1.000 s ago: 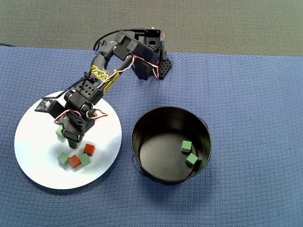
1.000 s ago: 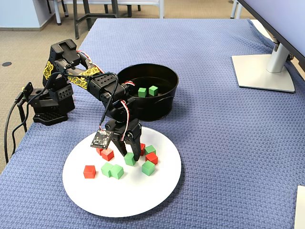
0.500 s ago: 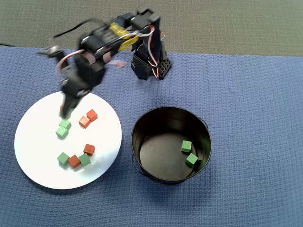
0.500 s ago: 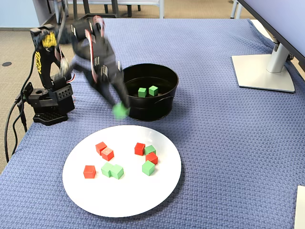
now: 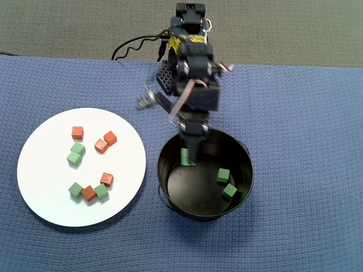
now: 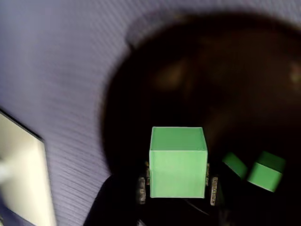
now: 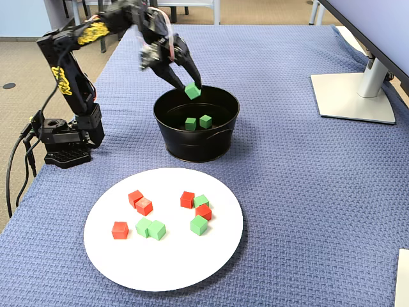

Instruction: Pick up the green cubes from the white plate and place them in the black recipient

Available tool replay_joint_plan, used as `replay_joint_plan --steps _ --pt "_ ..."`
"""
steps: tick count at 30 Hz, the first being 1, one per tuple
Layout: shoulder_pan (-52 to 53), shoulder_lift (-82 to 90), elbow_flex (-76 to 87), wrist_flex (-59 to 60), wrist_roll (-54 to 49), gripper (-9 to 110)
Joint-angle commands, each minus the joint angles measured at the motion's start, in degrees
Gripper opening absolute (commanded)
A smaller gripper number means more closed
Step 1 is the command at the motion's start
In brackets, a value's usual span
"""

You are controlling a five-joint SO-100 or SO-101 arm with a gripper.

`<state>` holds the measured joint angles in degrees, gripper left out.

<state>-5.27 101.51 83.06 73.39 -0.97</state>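
A black robot gripper (image 7: 193, 89), its fingers clamped on one small matte green cube (image 6: 178, 162), hangs over the round glossy black pot (image 5: 245, 170), apparently placed to drop it beside two green cubes inside.

Desk (image 7: 287, 192): fully covered by a blue waffle-weave cloth (image 5: 306, 124); the cloth shows a fold near the far right in the fixed view.

Items resting directly on the cloth:
- White plate (image 7: 192, 265), round and flat, at the near side in the fixed view, left in the overhead view (image 5: 51, 204).
- Black recipient (image 7: 211, 144), upright, just beyond the plate, apart from it; right of the plate in the overhead view (image 5: 245, 158).
- Black arm base (image 7: 64, 150) at the desk's left edge in the fixed view, cables trailing off the edge.
- Grey monitor stand foot (image 7: 354, 99) at far right.
- A pale object (image 7: 402, 281), cut off by the frame at the lower right; identity cannot be determined.
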Motion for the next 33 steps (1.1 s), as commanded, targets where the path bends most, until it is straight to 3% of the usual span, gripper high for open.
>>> replay_joint_plan --steps 1,7,12,16,20,24,27,33 --pt "-5.9 0.6 0.3 -1.2 -3.4 37" --pt "4.9 1.8 -5.1 3.1 -12.2 38" --pt "25.0 3.5 -1.2 -0.2 -20.7 32" --pt "38.7 1.3 7.7 -13.5 -25.2 13" --pt "44.7 -5.9 11.7 -23.2 -26.2 0" --pt "46.5 -11.7 9.8 -23.8 -25.8 1" --pt "46.0 -14.5 5.6 -19.2 -25.2 29" --pt "45.8 -20.3 3.9 -19.3 -25.2 32"
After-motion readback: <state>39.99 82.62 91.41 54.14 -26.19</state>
